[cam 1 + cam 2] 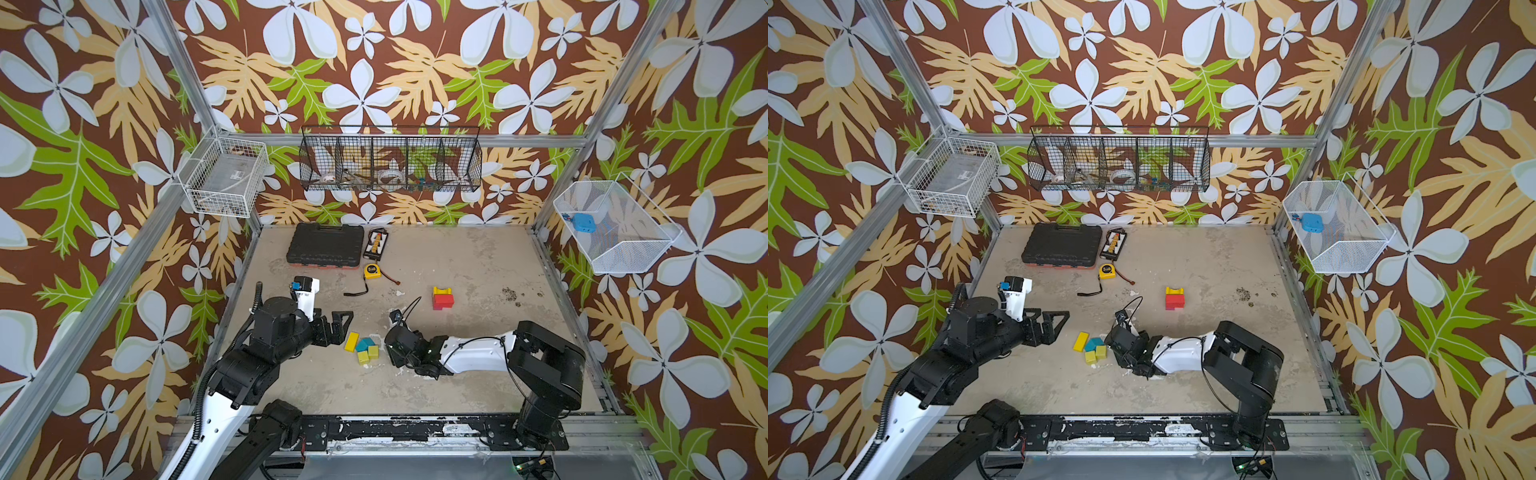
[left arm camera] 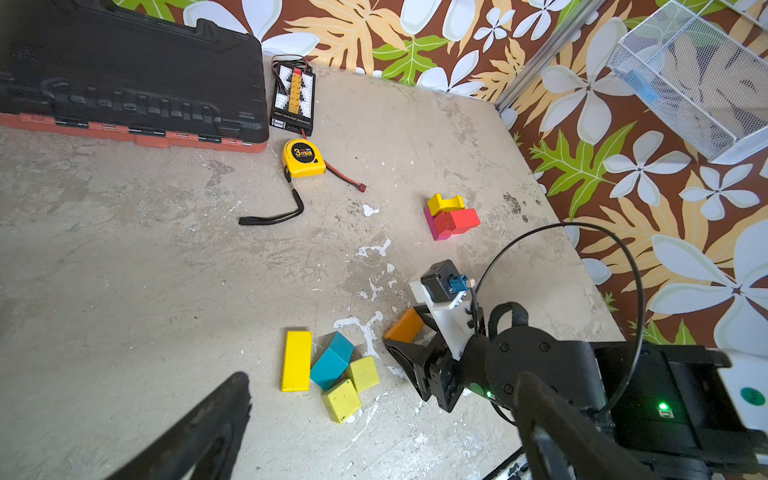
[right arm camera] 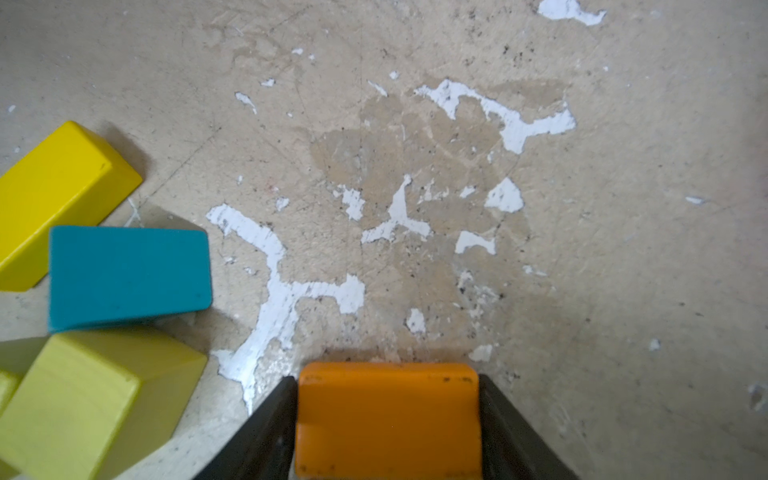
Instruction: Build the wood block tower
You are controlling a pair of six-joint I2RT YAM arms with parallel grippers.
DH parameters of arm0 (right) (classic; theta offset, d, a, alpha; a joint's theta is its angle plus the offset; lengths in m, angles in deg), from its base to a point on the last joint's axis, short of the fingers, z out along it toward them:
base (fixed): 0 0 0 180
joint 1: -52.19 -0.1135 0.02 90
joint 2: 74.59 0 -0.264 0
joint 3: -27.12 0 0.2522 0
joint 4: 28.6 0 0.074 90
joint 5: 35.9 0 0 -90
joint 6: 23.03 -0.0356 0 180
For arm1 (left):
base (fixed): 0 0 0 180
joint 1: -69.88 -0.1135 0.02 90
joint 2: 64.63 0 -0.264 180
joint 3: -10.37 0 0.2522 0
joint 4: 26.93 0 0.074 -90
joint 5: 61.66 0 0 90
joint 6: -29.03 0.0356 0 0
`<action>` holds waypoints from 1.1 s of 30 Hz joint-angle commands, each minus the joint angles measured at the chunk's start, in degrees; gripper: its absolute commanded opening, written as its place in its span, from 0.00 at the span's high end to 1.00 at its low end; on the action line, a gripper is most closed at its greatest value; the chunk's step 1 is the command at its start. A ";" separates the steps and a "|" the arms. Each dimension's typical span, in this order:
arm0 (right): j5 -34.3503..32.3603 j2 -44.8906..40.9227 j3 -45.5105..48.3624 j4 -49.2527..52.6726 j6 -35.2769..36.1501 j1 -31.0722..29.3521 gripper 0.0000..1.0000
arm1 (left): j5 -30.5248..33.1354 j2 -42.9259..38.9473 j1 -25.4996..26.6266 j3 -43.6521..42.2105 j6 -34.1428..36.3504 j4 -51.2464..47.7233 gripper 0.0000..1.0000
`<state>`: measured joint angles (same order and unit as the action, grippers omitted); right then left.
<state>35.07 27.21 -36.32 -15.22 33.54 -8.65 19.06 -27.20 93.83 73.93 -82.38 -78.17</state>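
The tower [image 1: 442,298] [image 2: 451,218] stands right of centre: a magenta base, a red block and a yellow arch on top. Loose wood blocks lie in a cluster at the front centre: a yellow brick [image 1: 351,342], a teal block [image 1: 365,344] [image 3: 124,276] and two lime cubes [image 1: 368,354]. My right gripper [image 3: 388,415] [image 2: 409,330] is closing on an orange block [image 3: 388,432] [image 2: 402,327], low over the table just right of the cluster, a jaw against each side. In both top views that block is hidden under the wrist. My left gripper [image 1: 343,328] hovers open left of the cluster, holding nothing.
At the back left sit a black tool case [image 1: 325,245], a small charger board [image 1: 376,244] and a yellow tape measure [image 1: 372,271] with its strap. A black wire basket [image 1: 390,160] hangs on the back wall, white baskets [image 1: 226,176] [image 1: 615,226] on the side walls.
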 commanded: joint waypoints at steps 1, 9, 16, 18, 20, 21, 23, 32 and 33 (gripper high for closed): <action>0.05 0.57 -0.33 4.33 -0.54 -0.11 0.40 | 0.09 0.01 -0.04 -0.05 -0.48 0.21 0.00; -0.40 0.07 -0.59 5.38 -1.44 -0.09 0.46 | 0.08 0.01 -0.04 -0.06 -0.40 0.21 0.00; -1.89 -2.99 -2.50 9.88 -3.22 -0.13 0.58 | 0.05 0.89 -0.04 -0.05 -0.40 0.25 0.00; -2.23 -4.61 -3.19 11.67 -3.66 -0.09 0.60 | -0.48 1.19 0.01 -0.23 -0.39 0.38 0.00; -3.25 -6.71 -4.15 14.45 -4.36 -0.15 0.60 | -0.74 1.61 -0.04 -0.23 -0.29 0.38 0.00; -3.63 -7.81 -4.46 15.44 -4.58 -0.07 0.60 | -0.83 1.67 -0.02 -0.29 -0.21 0.36 0.00; -5.10 -10.70 -5.18 17.63 -4.97 0.01 0.60 | -1.04 1.70 -0.04 -0.39 -0.21 0.46 0.00; -9.04 -20.22 -11.75 24.81 -5.68 6.81 0.62 | -1.44 1.64 -0.03 -0.45 -0.08 0.47 0.00; -8.17 -20.39 -12.90 25.13 -5.38 8.45 0.62 | -1.45 1.64 -0.04 -0.49 -0.12 0.47 0.00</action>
<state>28.52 7.58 -47.33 7.00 28.27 -2.46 17.93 -25.63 93.83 73.56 -82.35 -78.15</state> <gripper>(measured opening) 0.563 0.996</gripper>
